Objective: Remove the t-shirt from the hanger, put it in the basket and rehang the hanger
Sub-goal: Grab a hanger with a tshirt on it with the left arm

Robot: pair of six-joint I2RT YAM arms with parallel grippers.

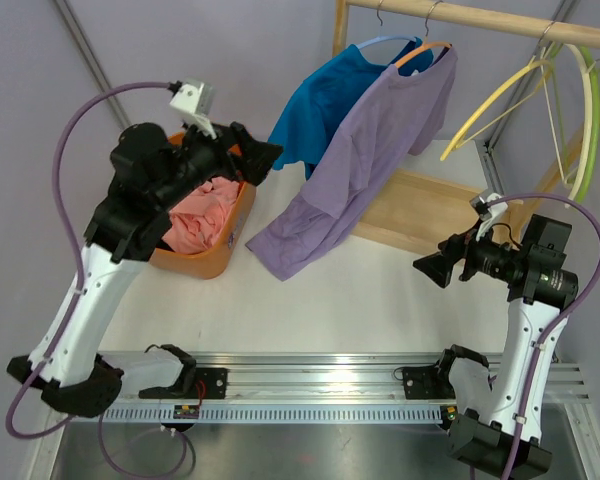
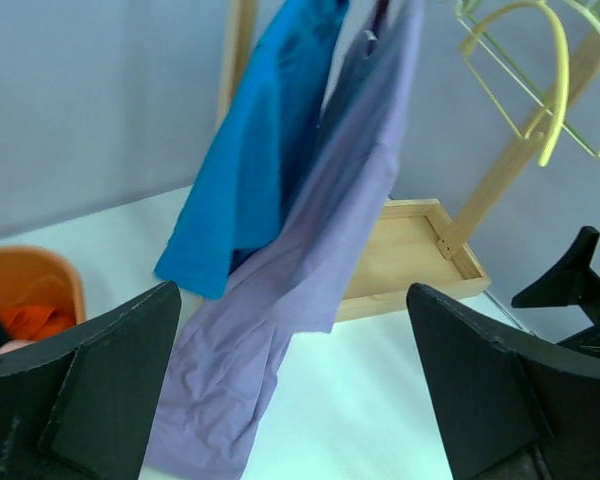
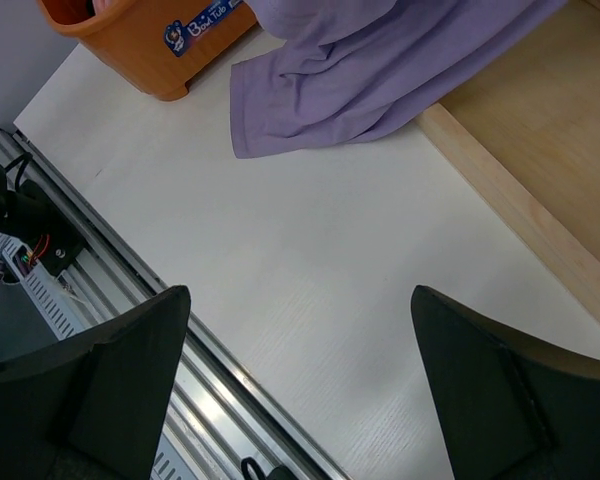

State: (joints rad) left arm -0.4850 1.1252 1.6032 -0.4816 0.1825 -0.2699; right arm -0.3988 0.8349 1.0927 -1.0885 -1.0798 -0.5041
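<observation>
Two-handed work: reach across the surface (image 1: 380,300) to the wooden rail (image 1: 480,14), to the purple t-shirt (image 1: 370,165) hung there with hem trailing low; steady the orange hanger (image 1: 417,52), ease one shoulder off sideways, no yanking. Wide open and empty: left jaws, right jaws.

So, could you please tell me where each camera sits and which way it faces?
Top external: above and behind the arms, looking down at the white table; both arms show, left gripper and right gripper open.
Left wrist: on the left arm, facing forward at the hanging purple t-shirt and blue t-shirt; its black fingers frame the view.
Right wrist: on the right arm, facing down at the table and orange plastic basket; its fingers show.
Shared: all three views show the purple t-shirt.
</observation>
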